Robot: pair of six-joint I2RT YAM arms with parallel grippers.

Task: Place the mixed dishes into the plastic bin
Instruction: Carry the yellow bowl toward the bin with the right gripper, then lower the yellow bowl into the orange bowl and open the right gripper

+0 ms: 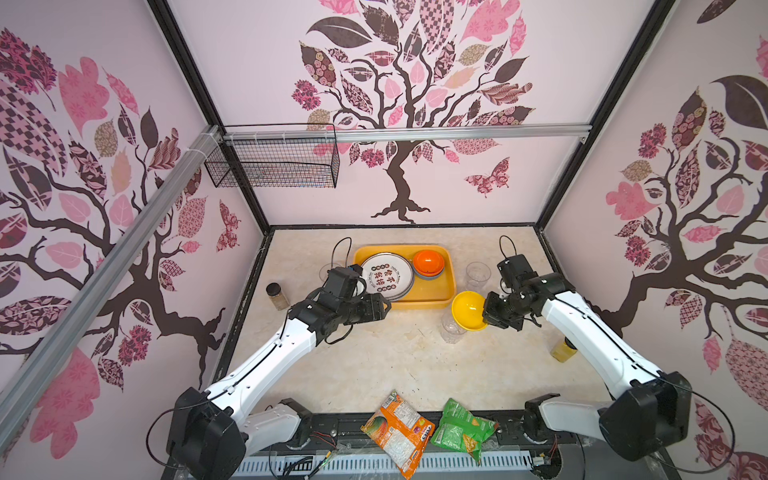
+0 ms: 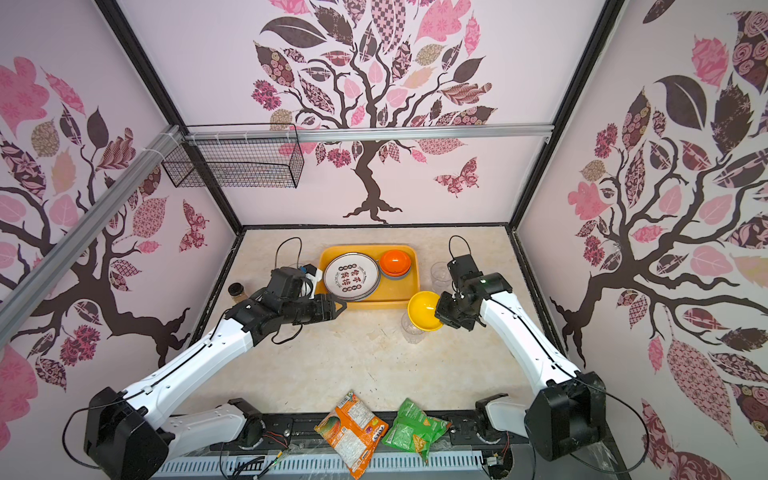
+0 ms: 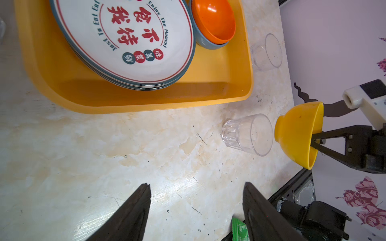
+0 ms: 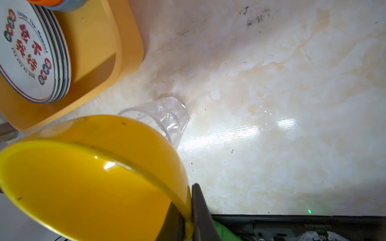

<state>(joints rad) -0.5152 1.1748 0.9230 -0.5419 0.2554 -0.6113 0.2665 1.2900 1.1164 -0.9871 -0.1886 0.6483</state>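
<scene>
Yellow bowl [image 1: 468, 311] hangs tilted just right of the near corner of the plastic bin [image 1: 419, 304]. The left wrist view clearly shows the right gripper [image 3: 315, 140] pinching its rim and the left gripper [image 3: 196, 185] spread wide.

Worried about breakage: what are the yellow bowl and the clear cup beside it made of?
Yellow bowl: likely glossy plastic, given its thin rim and sharp highlight. Clear cup: probably transparent plastic with a faceted base, though glass cannot be ruled out.

Glossy plast. bowl [image 4: 87, 194]; clear faceted plast. cup [image 3: 246, 134]
</scene>
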